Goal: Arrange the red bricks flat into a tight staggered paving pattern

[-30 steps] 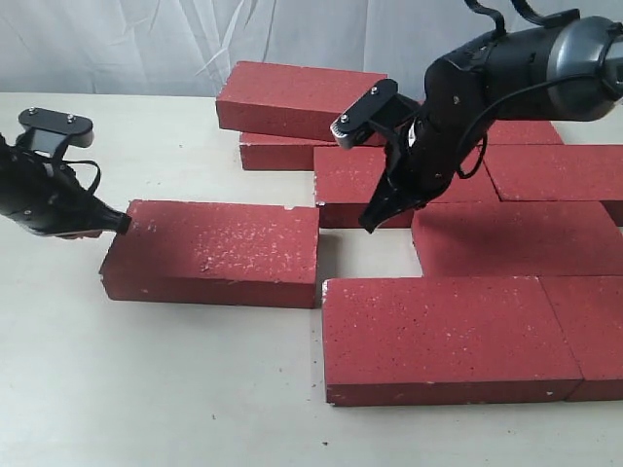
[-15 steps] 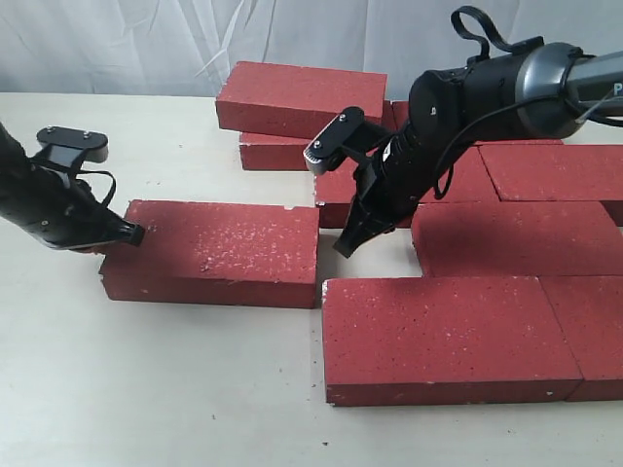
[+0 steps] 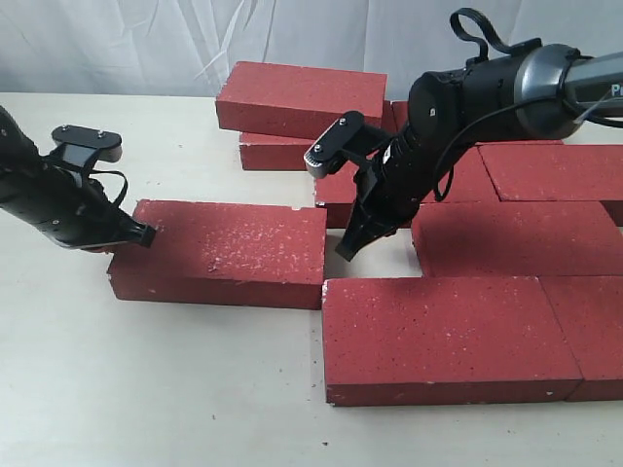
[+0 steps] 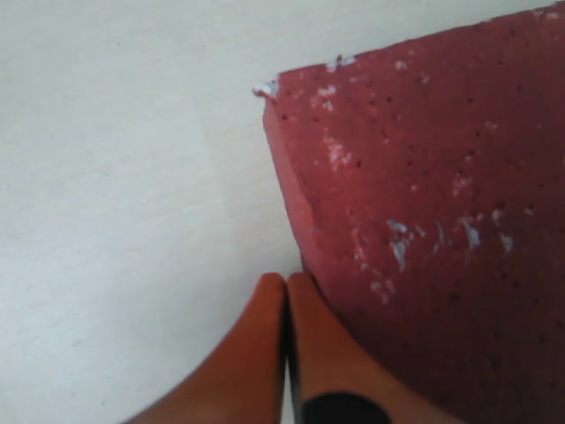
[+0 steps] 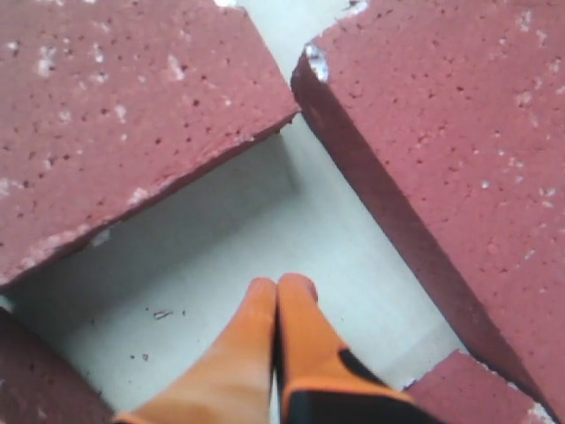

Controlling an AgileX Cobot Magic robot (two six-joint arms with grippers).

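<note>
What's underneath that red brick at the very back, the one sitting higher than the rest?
A lower brick lies flat under the raised brick. Only its front face and a thin strip of its top show; the rest, and anything further back, is covered.

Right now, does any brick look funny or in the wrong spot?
Yes. The loose brick on the left isn't fitted in yet, so a gap of bare table shows among the paved bricks. At the back, the top brick lies stacked on another.
</note>
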